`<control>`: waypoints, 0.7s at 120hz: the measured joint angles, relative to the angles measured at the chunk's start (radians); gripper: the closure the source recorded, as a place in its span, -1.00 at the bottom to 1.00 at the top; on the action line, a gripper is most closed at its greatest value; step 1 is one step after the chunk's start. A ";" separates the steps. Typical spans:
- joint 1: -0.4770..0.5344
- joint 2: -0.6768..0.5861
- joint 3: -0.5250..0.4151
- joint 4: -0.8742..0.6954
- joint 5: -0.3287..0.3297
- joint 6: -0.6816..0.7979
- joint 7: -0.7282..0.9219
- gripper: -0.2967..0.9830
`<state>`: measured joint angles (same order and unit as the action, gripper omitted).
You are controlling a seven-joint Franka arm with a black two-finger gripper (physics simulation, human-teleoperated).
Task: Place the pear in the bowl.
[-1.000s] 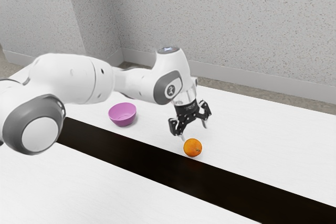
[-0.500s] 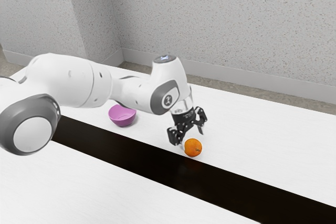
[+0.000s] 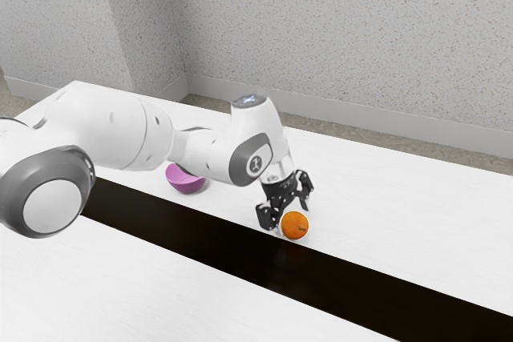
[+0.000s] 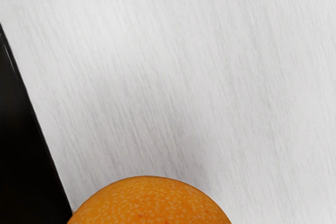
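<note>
Hovering gripper: jaws are standing wide apart, holding nothing.
Orange: is awaiting the grasp, probably needing jaws centring, then closing.
Bowl: is coming later.

A pale grey wall, flecked all over with small darker specks, stands behind the tabletop. Toward the exterior view's left, a pillar with the same speckling juts forward, its narrower side face a little darker. A plain light baseboard runs along the foot of both. Between it and the tabletop lies a strip of brownish-grey floor. The tabletop is white, with fine grey grain in the wrist view, and a glossy black band crosses it aslant. The light is soft, laying a faint, blurry shade on the white.
</note>
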<state>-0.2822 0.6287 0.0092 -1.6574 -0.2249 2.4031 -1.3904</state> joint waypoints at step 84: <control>-0.014 -0.002 -0.002 -0.029 -0.014 0.055 -0.038 -0.54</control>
<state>-0.2961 0.6268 0.0068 -1.6867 -0.2393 2.4577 -1.4282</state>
